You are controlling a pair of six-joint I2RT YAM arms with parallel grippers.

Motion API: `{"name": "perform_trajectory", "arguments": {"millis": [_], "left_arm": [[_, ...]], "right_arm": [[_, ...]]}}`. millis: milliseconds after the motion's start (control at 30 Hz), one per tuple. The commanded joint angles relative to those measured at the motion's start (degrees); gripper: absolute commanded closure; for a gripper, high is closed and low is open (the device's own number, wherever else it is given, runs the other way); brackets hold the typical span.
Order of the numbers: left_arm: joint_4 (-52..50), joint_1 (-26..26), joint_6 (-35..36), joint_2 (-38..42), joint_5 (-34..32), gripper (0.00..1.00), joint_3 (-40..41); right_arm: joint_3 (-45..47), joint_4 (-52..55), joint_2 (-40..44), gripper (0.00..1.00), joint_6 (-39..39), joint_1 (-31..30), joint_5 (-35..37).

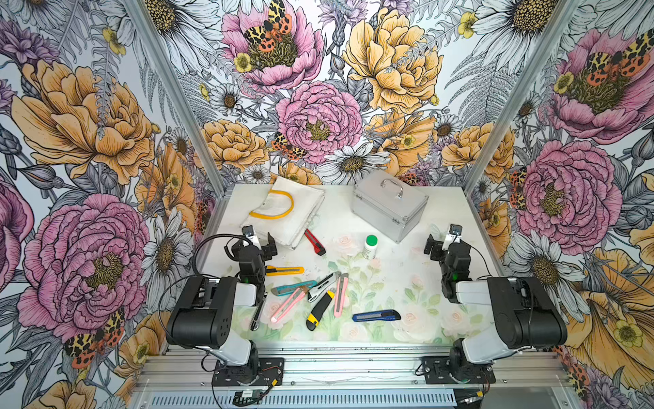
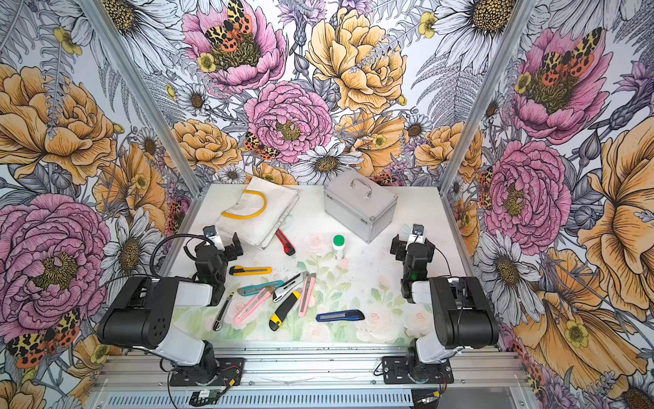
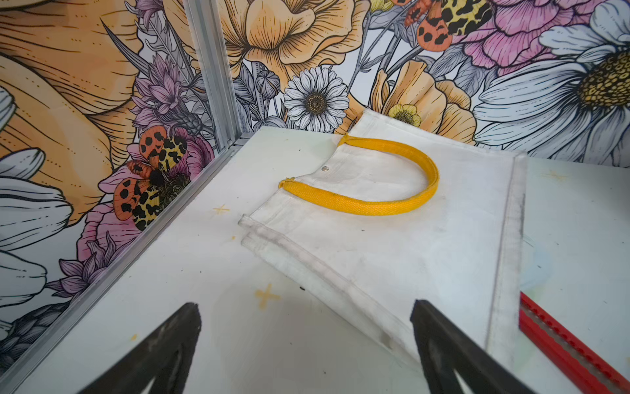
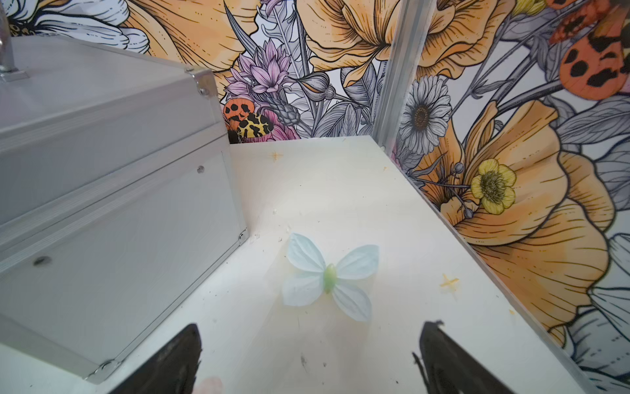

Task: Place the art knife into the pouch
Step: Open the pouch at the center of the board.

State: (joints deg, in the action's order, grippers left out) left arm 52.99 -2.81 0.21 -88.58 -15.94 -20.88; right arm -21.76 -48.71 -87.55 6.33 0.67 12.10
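Note:
The pouch [image 1: 283, 212] [image 2: 256, 212], white fabric with a yellow loop handle [image 3: 368, 204], lies flat at the back left of the table. Several art knives are scattered mid-table: a red one [image 1: 315, 242] [image 3: 572, 344] beside the pouch's near edge, a yellow-black one [image 1: 285, 271], a teal one [image 1: 293, 287], two pink ones, a blue one [image 1: 377, 316] and a slim dark one [image 1: 258, 313]. My left gripper [image 1: 260, 240] [image 3: 305, 307] hovers open at the pouch's near corner, holding nothing. My right gripper [image 1: 444, 239] [image 4: 312, 325] is open and empty over bare table.
A closed silver metal case [image 1: 389, 209] [image 4: 102, 204] with a handle stands at the back right, close to the right gripper. A white bottle with a green cap [image 1: 371, 246] stands mid-table. Flowered walls and aluminium posts enclose three sides.

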Motion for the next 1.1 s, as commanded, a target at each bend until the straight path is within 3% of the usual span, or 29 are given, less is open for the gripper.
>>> {"name": "perform_trajectory", "arguments": {"millis": [0, 233, 300, 767, 1067], "left_arm": [[1.67, 0.35, 0.49, 0.07, 0.74, 0.01, -0.17], [1.34, 0.92, -0.52, 0.07, 0.29, 0.01, -0.32], [2.53, 2.97, -2.29, 0.53, 3.01, 0.01, 0.75], [1.31, 2.02, -1.29, 0.29, 1.70, 0.01, -0.15], [0.37, 2.46, -0.65, 0.25, 5.48, 0.01, -0.56]], "right_arm": [[-0.35, -0.91, 0.01, 0.00, -0.44, -0.40, -0.58], [-0.38, -0.87, 0.01, 0.00, -0.43, -0.39, -0.54], [-0.32, -0.84, 0.05, 0.01, -0.37, -0.39, -0.55], [-0.43, -0.73, -0.08, 0.00, -0.43, -0.35, -0.65], [-0.36, -0.71, 0.04, 0.00, -0.35, -0.36, -0.59]]}}
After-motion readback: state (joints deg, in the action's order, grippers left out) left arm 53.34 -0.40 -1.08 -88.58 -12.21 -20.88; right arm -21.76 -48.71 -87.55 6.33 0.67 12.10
